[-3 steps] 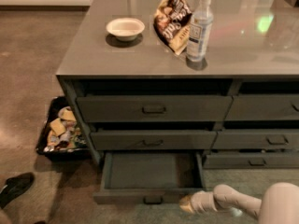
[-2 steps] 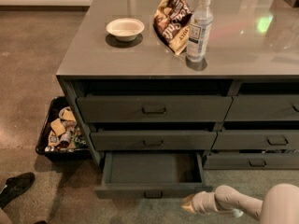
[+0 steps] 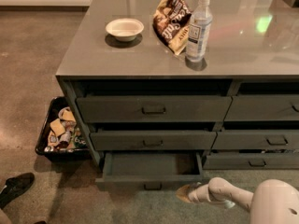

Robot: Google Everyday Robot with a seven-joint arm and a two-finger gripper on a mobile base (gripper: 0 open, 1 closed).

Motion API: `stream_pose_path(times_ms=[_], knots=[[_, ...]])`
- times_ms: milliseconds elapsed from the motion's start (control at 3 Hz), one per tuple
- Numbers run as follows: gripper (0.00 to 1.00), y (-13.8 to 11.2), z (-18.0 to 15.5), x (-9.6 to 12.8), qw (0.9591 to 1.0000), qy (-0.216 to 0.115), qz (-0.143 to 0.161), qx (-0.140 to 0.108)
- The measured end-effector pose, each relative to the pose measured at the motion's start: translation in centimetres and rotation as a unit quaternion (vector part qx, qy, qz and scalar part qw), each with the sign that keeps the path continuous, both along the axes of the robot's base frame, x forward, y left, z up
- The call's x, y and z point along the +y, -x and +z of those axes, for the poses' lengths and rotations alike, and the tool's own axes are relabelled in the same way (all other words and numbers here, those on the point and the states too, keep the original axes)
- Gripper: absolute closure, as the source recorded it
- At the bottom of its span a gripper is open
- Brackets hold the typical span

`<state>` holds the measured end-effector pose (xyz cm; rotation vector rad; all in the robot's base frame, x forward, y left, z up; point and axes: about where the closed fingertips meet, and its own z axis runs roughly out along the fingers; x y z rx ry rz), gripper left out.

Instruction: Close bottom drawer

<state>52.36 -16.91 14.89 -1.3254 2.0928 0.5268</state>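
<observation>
The bottom drawer (image 3: 150, 180) of the left three-drawer stack stands pulled out. It is dark grey, with a flat front, a small central pull handle (image 3: 153, 186) and a bare grey inside. My gripper (image 3: 185, 193) is low at the front, just below the drawer front's right end, close to it. The white arm (image 3: 233, 197) runs back to the lower right corner. The two taller drawers (image 3: 153, 109) above are pushed in.
A white bowl (image 3: 124, 29), a snack bag (image 3: 172, 19) and a water bottle (image 3: 198, 29) stand on the grey counter (image 3: 93, 55). A black bin (image 3: 58, 132) of packets sits on the floor to the left. A dark shoe (image 3: 16, 186) shows at bottom left. The right-hand drawer stack (image 3: 261, 139) is shut.
The drawer stands out less than before. My gripper has stayed at the right end of the drawer front, shifting only slightly.
</observation>
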Motion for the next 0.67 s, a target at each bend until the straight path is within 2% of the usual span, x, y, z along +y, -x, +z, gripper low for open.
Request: stream_pose_path(times_ms=[333, 667], knots=[[1.0, -4.23, 0.3, 1.28, 0.9997, -0.002, -0.007, -0.023], [1.0, -4.48, 0.4, 1.36, 0.9996, -0.002, -0.009, -0.026]])
